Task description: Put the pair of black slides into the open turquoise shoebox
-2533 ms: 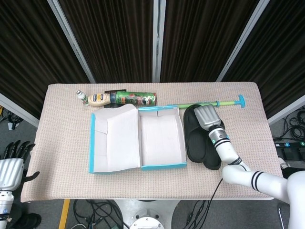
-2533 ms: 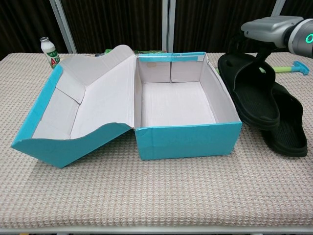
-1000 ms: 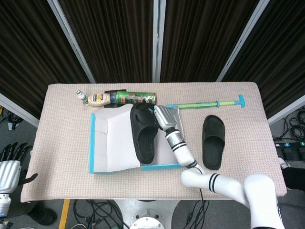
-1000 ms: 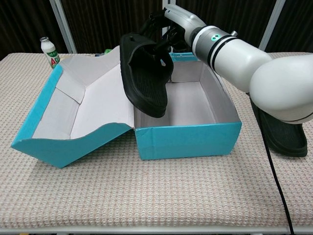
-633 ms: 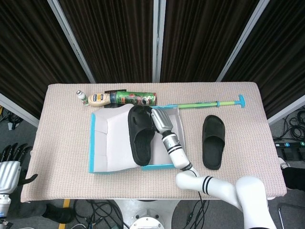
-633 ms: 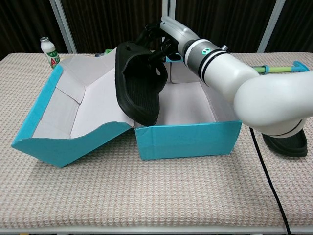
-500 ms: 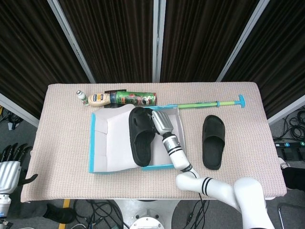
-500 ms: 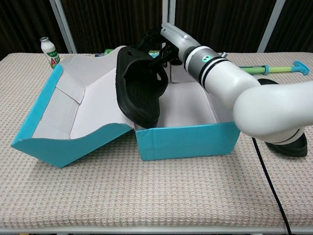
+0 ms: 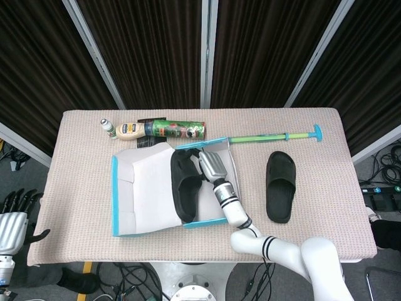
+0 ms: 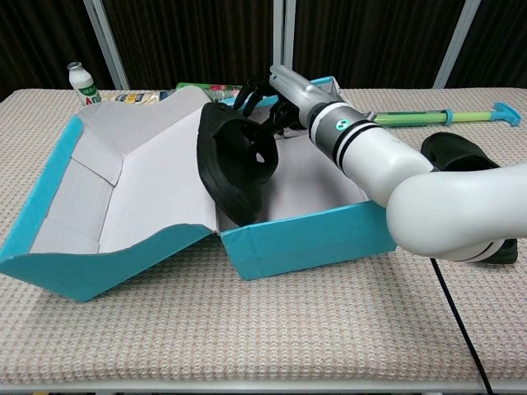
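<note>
The turquoise shoebox (image 9: 115, 195) lies open mid-table, skewed, its lid (image 10: 107, 206) flopped to the left. My right hand (image 9: 213, 166) reaches over the box and grips one black slide (image 9: 184, 188) by its strap. That slide (image 10: 235, 169) stands on edge inside the box, leaning against the left wall by the lid's hinge. In the chest view the right hand (image 10: 276, 99) sits at the slide's top. The second black slide (image 9: 280, 186) lies flat on the cloth to the right of the box; my right arm partly hides this slide (image 10: 457, 152) in the chest view. My left hand (image 9: 12, 219) hangs off the table's lower left corner, fingers apart, holding nothing.
Along the back edge lie a small white bottle (image 9: 107, 126), a mayonnaise bottle (image 9: 130, 130) and a green tube can (image 9: 178, 130). A thin green stick with a turquoise handle (image 9: 276, 136) lies behind the box and the loose slide.
The right hand lifted one slide off the pair, carried it left and lowered it into the box. The box has slid left and turned askew.
</note>
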`<act>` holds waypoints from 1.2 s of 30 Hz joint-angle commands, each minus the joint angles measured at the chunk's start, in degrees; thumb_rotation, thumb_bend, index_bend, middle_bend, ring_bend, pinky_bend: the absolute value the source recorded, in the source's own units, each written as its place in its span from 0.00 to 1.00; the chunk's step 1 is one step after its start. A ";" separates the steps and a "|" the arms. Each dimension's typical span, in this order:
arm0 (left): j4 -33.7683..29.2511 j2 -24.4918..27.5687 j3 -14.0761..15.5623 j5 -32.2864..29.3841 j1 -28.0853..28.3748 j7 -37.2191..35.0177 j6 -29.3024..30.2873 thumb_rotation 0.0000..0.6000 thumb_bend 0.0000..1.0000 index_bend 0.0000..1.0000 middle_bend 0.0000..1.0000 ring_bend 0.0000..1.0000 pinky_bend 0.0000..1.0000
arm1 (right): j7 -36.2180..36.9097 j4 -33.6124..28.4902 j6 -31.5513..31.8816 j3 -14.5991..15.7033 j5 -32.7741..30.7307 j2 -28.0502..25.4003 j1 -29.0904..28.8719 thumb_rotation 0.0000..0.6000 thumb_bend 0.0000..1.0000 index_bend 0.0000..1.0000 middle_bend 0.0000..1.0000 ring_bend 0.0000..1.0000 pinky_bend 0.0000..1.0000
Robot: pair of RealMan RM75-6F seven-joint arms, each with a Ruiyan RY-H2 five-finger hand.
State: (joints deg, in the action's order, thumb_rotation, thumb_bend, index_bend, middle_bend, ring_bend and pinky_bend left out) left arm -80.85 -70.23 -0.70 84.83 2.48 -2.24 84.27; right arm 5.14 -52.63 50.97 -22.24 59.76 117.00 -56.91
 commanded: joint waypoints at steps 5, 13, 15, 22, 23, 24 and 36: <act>0.40 -0.17 -0.04 0.07 0.15 -0.30 -0.20 1.00 0.03 0.17 0.10 0.01 0.02 | -0.81 1.88 0.03 0.34 1.12 0.39 0.58 1.00 0.27 0.45 0.34 0.76 0.97; 0.50 -0.24 -0.10 0.06 0.30 -0.27 -0.39 1.00 0.03 0.17 0.10 0.01 0.02 | -1.10 1.97 -0.51 1.74 3.54 -0.88 1.59 1.00 0.27 0.28 0.24 0.74 0.97; 0.52 -0.25 -0.10 0.04 0.32 -0.23 -0.45 1.00 0.03 0.17 0.10 0.01 0.02 | -0.66 1.24 -1.00 1.92 3.82 -1.57 1.96 1.00 0.26 0.20 0.18 0.73 0.97; 0.26 -0.18 -0.11 0.18 0.34 0.15 -0.27 1.00 0.03 0.17 0.10 0.01 0.02 | -0.77 -2.37 -3.45 2.91 4.15 -4.63 3.28 1.00 0.13 0.00 0.01 0.66 0.97; 0.18 -0.12 -0.10 0.17 0.31 0.21 -0.22 1.00 0.03 0.17 0.10 0.01 0.02 | -0.49 -3.23 -3.66 2.87 4.24 -5.22 3.48 1.00 0.11 0.00 0.00 0.65 0.97; 0.09 -0.06 -0.09 0.19 0.30 0.24 -0.19 1.00 0.03 0.17 0.10 0.01 0.02 | -0.23 -4.01 -3.87 2.83 4.32 -5.79 3.63 1.00 0.10 0.00 0.00 0.64 0.97; -1.17 0.72 -0.01 0.64 0.11 1.07 0.51 1.00 0.03 0.17 0.10 0.01 0.02 | 1.94 -21.59 -4.68 4.34 9.09 -20.59 7.18 1.00 0.27 0.00 0.02 0.64 0.97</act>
State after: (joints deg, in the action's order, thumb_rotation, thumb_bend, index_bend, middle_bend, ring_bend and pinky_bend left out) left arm -82.02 -69.53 -0.72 85.47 2.61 -1.19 84.77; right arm 5.96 -69.71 46.27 -18.43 66.97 100.42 -51.03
